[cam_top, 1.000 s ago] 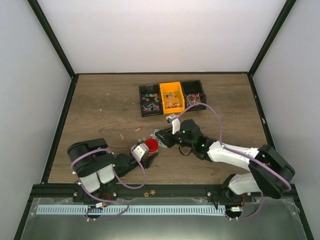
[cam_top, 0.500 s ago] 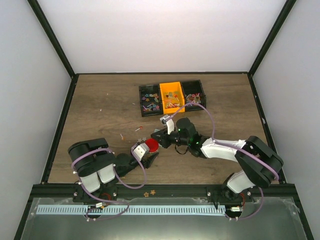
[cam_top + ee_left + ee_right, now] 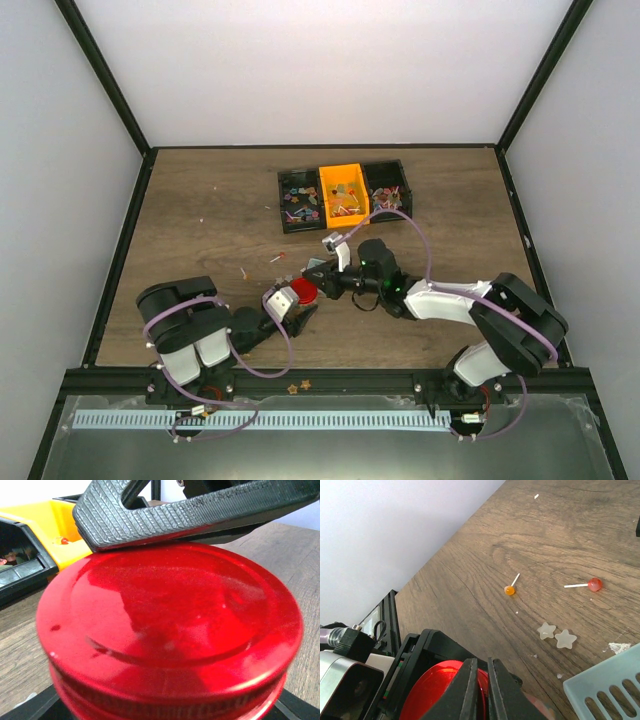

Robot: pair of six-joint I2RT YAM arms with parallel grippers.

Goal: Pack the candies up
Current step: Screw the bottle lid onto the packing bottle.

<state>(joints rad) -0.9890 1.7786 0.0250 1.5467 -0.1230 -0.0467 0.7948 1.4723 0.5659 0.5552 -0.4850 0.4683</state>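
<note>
Left hand (image 3: 302,302) clamped on the glossy red round lid (image 3: 170,625) – bracing it, I'd guess. Right hand (image 3: 480,667), fingers (image 3: 469,690) pinched narrow, bears on it from 3 o'clock – likely loosening.

Candies (image 3: 300,194) in bins (image 3: 344,172) at far centre of table (image 3: 200,210), lid (image 3: 303,291) nearer, stray candies (image 3: 275,259) left of and behind it

The near middle of the table (image 3: 200,210) is crowded: the left gripper (image 3: 298,303) clamps the red lid (image 3: 304,291), and the right gripper (image 3: 311,272), fingers pressed together, hangs just beyond it with no gap to pass. The right arm (image 3: 450,300) bars the near right, and a row of bins (image 3: 345,195) blocks the far centre. Bare wood lies open at the far left and far right, with only a few loose candies (image 3: 509,590) left of the lid.
</note>
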